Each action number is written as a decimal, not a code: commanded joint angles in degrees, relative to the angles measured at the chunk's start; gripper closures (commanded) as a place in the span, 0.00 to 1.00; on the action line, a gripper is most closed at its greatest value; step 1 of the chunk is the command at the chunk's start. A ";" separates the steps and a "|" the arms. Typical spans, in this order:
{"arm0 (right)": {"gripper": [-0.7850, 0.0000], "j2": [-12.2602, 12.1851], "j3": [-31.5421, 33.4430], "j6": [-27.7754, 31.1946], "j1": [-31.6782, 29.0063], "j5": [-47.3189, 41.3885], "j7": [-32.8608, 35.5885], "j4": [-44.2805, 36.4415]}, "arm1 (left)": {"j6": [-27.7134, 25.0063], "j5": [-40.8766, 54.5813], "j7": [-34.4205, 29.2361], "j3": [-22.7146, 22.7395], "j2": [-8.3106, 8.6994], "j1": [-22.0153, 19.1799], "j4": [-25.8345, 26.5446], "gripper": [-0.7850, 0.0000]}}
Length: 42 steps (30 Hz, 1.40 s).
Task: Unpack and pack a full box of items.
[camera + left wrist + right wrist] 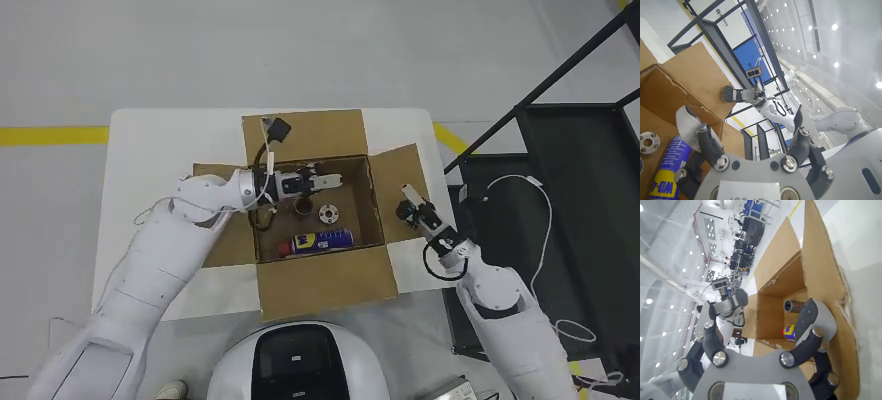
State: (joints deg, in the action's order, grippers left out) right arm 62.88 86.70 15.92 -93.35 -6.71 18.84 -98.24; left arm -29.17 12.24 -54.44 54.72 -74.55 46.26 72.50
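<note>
While the left gripper hovers spread wide over the box and the right gripper stands wide beside it, I judge the spray can on the box floor light, rigid, slippery; grasp mid-barrel, across its axis.

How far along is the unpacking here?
Done: the box stands with flaps open. In hand: nothing; the left gripper hangs open over the box, the right gripper open at its side flap. Still to come out: spray can, metal ring and metal tube lie inside.
</note>
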 commanded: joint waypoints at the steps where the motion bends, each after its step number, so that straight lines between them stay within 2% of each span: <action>1: 0.00 0.19 -1.38 -2.21 1.79 2.90 -1.59 1.66 | 1.43 -2.30 0.04 3.95 1.32 3.01 4.65 0.00; 6: 0.00 0.60 -3.91 -4.85 3.53 8.02 -4.25 3.34 | 4.96 -5.59 -0.43 12.09 3.71 8.00 11.48 0.00; 11: 0.00 0.92 -5.70 -6.09 4.24 10.36 -4.82 4.16 | 6.75 -7.12 -0.05 18.11 5.17 10.57 13.52 0.00; 17: 0.00 1.58 -9.49 -7.05 7.37 10.25 -2.62 6.06 | 8.22 -8.33 1.69 22.66 6.23 12.31 12.97 0.00; 22: 0.00 2.12 -11.88 -6.36 9.76 9.29 -1.25 7.24 | 9.26 -9.68 3.50 26.01 7.02 13.34 10.55 0.00; 31: 0.00 2.48 -12.41 -6.02 11.91 7.47 0.98 7.22 | 9.08 -8.49 5.61 30.51 8.10 16.61 8.37 0.00; 37: 0.00 2.12 -11.90 -7.64 11.60 18.19 -0.94 -1.06 | 6.55 -7.03 5.14 33.74 8.91 18.73 8.49 0.00; 39: 0.00 2.10 -13.11 -8.54 12.49 21.05 1.38 -3.27 | 5.89 -5.95 4.00 35.08 9.25 19.23 8.39 0.00; 42: 0.00 2.24 -16.87 -10.50 15.68 25.52 7.83 -4.83 | 3.77 -4.53 -1.99 36.62 9.98 19.32 7.87 0.00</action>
State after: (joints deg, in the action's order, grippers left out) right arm 65.04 71.17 6.09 -78.90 17.45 24.34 -102.87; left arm -24.64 7.19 -53.86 90.82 -64.83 65.66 80.66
